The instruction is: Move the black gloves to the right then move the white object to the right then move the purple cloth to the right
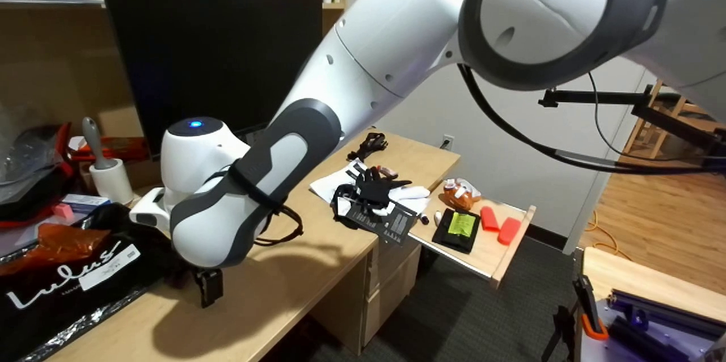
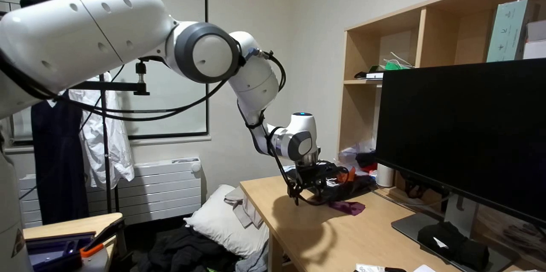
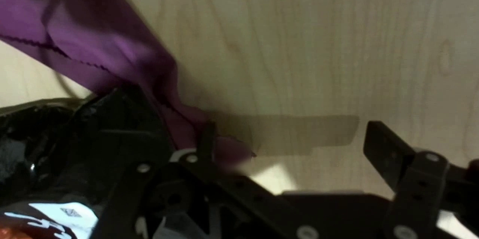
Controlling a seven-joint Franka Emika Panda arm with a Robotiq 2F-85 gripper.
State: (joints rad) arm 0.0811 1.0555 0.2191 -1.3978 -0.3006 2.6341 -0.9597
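The purple cloth [image 3: 112,44] lies limp on the desk in the wrist view, its narrow end running under my left finger. It also shows in an exterior view [image 2: 349,207]; the arm hides it in the opposite one. My gripper [image 3: 290,134] is open and low over the desk, its fingers wide apart. Only a small tip of cloth shows between them; whether a finger touches it, I cannot tell. The black gloves [image 1: 375,189] lie on papers at the desk's far end. A white item [image 1: 387,172], probably the white object, lies just beside them.
A black bag with white lettering [image 1: 74,277] lies beside the gripper and touches the cloth [image 3: 93,145]. A monitor [image 1: 221,67] stands at the desk's back. An open drawer [image 1: 482,257] holds red and orange items. A black bundle [image 2: 454,242] rests by the monitor's foot.
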